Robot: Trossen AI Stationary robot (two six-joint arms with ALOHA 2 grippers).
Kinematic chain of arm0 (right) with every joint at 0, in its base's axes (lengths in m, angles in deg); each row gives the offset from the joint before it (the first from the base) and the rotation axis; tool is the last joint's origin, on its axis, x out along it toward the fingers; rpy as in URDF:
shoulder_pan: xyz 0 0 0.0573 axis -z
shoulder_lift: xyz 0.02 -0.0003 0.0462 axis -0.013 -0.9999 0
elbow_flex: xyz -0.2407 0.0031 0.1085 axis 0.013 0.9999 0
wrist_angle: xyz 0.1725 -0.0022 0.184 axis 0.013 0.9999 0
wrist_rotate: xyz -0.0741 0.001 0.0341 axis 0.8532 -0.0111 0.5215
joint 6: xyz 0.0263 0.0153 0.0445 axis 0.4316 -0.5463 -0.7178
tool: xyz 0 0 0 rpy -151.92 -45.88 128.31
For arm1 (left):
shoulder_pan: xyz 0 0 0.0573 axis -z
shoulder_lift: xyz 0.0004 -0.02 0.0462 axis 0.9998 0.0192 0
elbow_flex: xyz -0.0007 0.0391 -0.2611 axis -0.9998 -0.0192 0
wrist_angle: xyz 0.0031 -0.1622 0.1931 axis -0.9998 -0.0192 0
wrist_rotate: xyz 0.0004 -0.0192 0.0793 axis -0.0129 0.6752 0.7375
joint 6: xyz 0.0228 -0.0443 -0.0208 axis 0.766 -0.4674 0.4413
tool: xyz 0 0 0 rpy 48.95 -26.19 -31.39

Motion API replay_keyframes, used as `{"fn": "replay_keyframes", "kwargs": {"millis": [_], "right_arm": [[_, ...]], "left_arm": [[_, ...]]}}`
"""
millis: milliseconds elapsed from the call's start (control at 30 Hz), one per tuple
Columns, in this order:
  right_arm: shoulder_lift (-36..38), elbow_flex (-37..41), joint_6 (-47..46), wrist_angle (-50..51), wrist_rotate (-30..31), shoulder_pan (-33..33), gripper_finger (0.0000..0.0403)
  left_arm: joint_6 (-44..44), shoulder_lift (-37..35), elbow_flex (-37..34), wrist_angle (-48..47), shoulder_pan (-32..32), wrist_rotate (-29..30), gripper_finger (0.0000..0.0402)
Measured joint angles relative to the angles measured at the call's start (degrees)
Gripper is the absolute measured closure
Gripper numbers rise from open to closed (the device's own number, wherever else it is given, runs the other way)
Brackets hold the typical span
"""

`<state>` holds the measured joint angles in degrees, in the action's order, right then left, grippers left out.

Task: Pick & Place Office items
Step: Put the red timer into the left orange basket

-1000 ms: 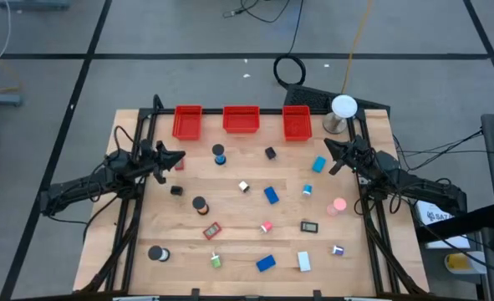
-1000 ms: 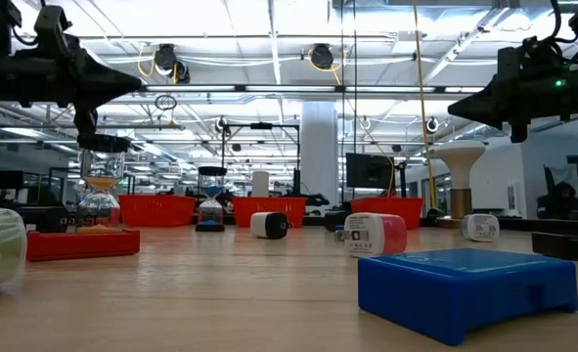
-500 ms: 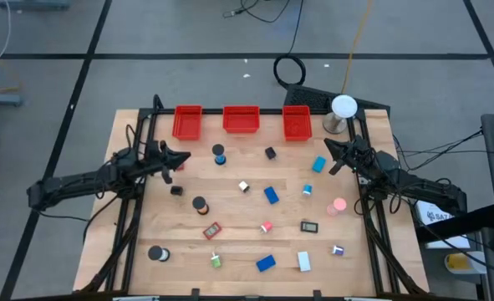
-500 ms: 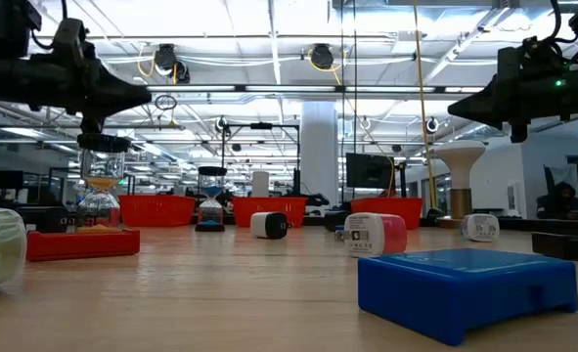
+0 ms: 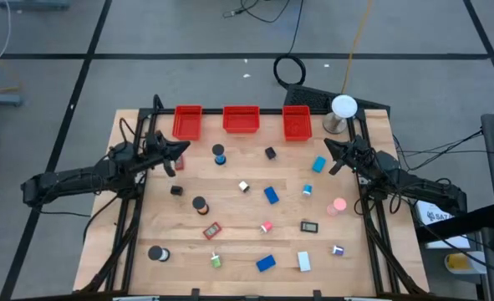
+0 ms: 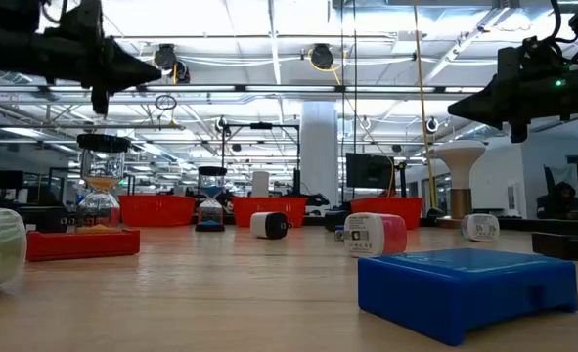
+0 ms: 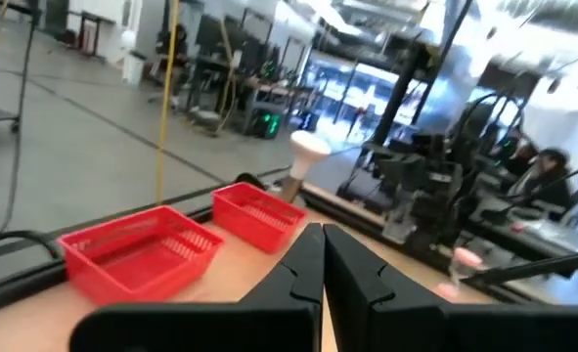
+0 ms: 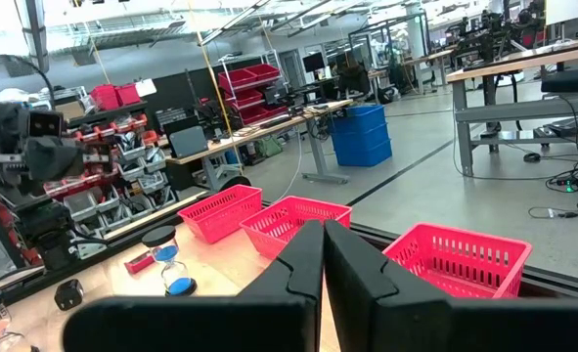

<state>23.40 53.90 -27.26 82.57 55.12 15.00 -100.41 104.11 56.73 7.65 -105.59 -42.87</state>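
Office items (image 5: 271, 195) strewn across desk (image 5: 238, 242); left pincer (image 5: 182, 150) and right pincer (image 5: 329, 147) pressed together, empty, above opposite desk edges.

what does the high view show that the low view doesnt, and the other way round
Only the high view shows the layout: three red bins lined along the far edge, the black roll mid-table, the green bit near the front, and which arm is which, left hand shut above the left bin's corner, right hand shut by the table's right side.

Only the low view shows the room's ceiling lights and the sand timers' glass bulbs.

Both show the bins, the white dome, the front blue block and both arms raised off the table.
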Motion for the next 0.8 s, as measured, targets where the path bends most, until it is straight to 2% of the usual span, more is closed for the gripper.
{"fn": "replay_keyframes", "kwargs": {"millis": [500, 700, 800], "right_arm": [[0.02, 0.0, -0.01, 0.01, 0.0, 0.01, 0.0399], [0.02, 0.02, -0.02, 0.01, -0.01, 0.0, 0.0399], [0.02, 0.01, -0.01, 0.01, -0.01, 0.01, 0.0399]], "left_arm": [[3.5, 16.75, 19.94, -28.16, 0.07, 4.61, 0.0393], [-2.56, 21.41, 22.86, -35.84, 0.17, 4.33, 0.0389], [-3.28, 22.9, 22.86, -38.27, 0.51, 5.79, 0.0375]]}}
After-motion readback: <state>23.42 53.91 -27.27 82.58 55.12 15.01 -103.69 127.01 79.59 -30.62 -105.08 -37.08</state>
